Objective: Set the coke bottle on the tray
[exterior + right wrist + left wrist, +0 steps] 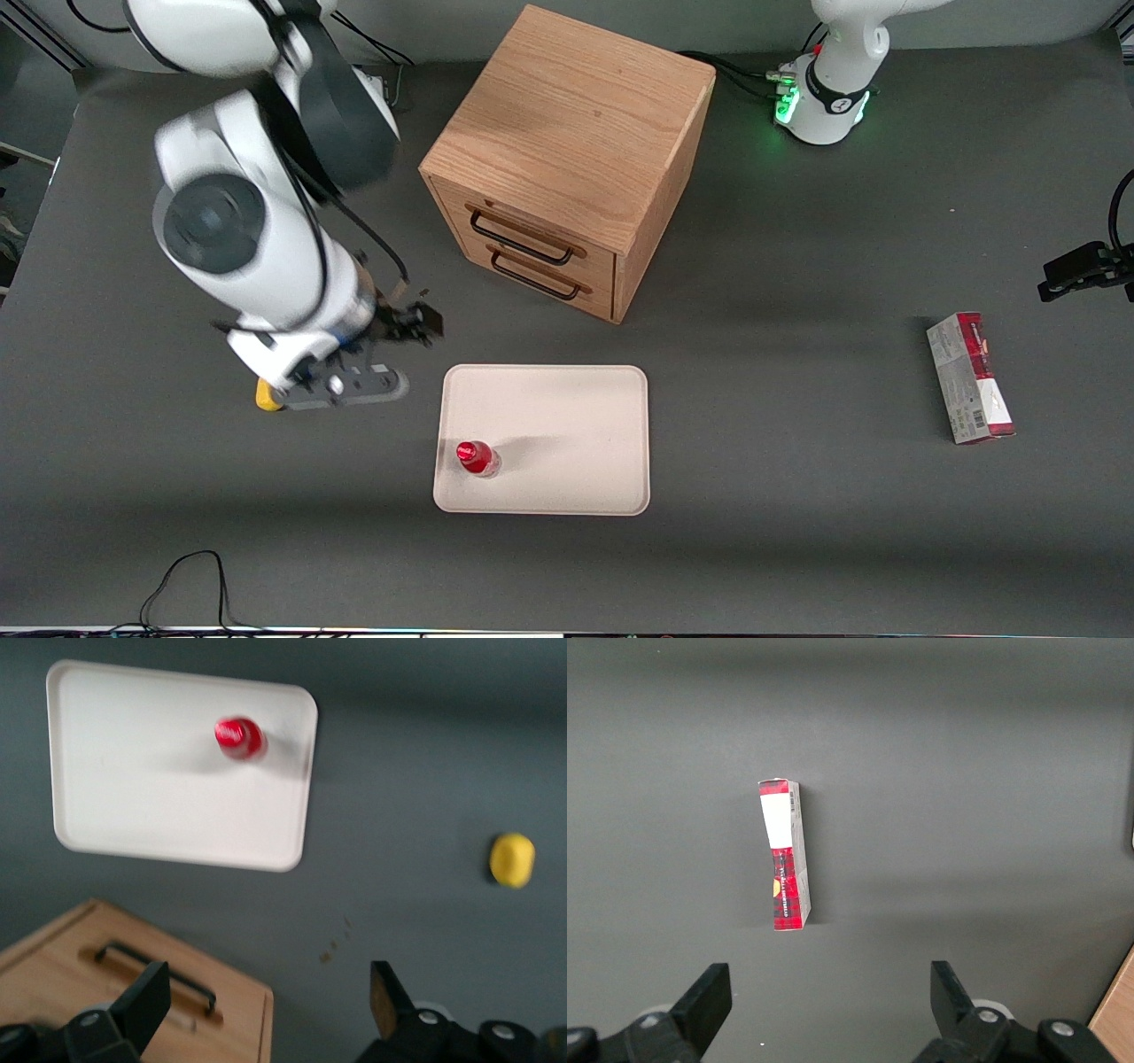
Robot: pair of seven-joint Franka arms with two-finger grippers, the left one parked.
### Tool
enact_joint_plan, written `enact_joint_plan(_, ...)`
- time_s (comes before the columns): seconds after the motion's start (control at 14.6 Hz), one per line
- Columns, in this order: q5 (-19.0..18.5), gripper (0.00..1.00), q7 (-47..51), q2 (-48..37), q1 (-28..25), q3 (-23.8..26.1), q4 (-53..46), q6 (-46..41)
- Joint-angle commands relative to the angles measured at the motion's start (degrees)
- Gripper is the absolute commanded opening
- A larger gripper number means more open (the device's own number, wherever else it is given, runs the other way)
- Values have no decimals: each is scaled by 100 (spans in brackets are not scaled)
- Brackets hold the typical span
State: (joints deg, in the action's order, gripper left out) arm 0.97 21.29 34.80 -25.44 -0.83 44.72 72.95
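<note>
The coke bottle point(477, 457) stands upright on the tray point(567, 416), near the tray corner that lies closest to the front camera at the working arm's end of the table, so you can judge the placement step as done. The gripper point(350, 383) is off the tray, raised above bare table just beside the tray's edge toward the working arm's end, and it holds nothing. In the right wrist view its fingers point(146, 1001) stand spread wide with only table and cabinet between them, so read the claw as released. The relation to watch is this: the bottle lies from the gripper toward the tray and nearer to the front camera, well apart from the fingers, with its long axis vertical, showing as a red circle from above. Any withdrawal should therefore go up and away from the tray, since a sideways sweep toward it could tip the slim bottle. A yellow object point(512, 859) rests on the table close under the arm. The wooden cabinet point(567, 151) sits farther from the front camera than the tray. A red-and-grey carton point(970, 378) lies toward the parked arm's end.
</note>
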Motion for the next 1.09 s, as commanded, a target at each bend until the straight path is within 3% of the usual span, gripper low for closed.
enact_joint_plan(0.0,-61,100,69,-700,21,-135,483,-474)
enact_joint_plan(0.41,18,100,-422,-3319,1039,-198,4059,1386)
enact_joint_plan(0.68,18,100,-1056,-3559,1786,-198,4334,1459)
enact_joint_plan(1.03,-44,100,-1487,-3559,2113,-294,4291,1388)
